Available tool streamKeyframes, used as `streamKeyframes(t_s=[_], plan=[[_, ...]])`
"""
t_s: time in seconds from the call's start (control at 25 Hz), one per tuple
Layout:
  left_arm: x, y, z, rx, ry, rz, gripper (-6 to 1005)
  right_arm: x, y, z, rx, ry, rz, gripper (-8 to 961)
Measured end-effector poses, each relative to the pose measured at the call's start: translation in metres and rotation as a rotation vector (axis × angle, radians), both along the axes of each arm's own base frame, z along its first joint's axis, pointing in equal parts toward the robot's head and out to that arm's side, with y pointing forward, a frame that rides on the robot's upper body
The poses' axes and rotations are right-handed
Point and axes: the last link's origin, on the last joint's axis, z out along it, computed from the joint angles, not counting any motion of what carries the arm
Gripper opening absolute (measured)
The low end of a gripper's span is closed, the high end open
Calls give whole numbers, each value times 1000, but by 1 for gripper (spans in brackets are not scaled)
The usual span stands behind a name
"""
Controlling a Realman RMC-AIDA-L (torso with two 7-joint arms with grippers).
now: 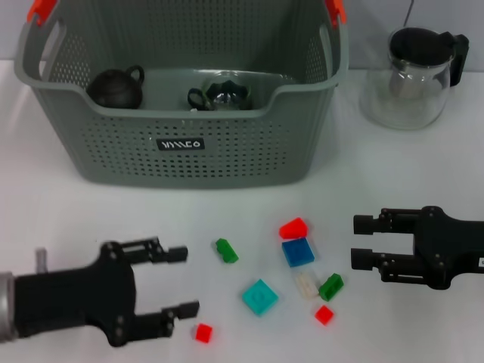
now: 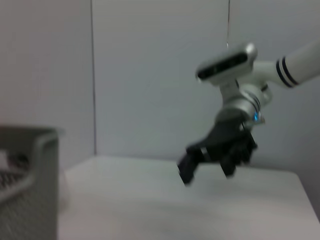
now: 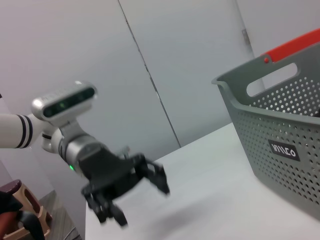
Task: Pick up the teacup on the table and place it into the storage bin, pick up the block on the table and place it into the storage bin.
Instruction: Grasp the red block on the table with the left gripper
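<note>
Storage bin: at the table's back; two dark teapot-like cups already inside
Blocks: scattered on the table between the grippers, none held
Left gripper: wide open, empty, beside the red block
Right gripper: open, empty, near the blue block
Advice: choose one block; centre it between the fingers; avoid nudging neighbours

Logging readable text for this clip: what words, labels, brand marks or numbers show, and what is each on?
White letters on the small black label on the front wall of the storage bin: too blurred to read reliably in either the head or the right wrist view.
No other text shows on the blocks, the glass pot or the arms.
</note>
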Motion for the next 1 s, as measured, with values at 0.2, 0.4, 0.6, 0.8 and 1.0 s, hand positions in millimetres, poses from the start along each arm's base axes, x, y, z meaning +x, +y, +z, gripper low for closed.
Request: streamKeyframes(t_s=[0.2,0.4,0.6,0.8,1.0], plan=[[-9,2,-29,-61,69,29,655,1,-1,0,2,0,-3,654],[-16,7,-53,-99,164,31,590,1,-1,0,2,0,-4,654],[-20,5,-61,-56,206,-54,559,1,-1,0,1,0,-6,654],[-26,4,-67,-31,239,-56,550,2,-1,0,0,0,-7,654],[-30,5,-70,-19,262,-35,488,2,-2,0,-2,0,-10,654]])
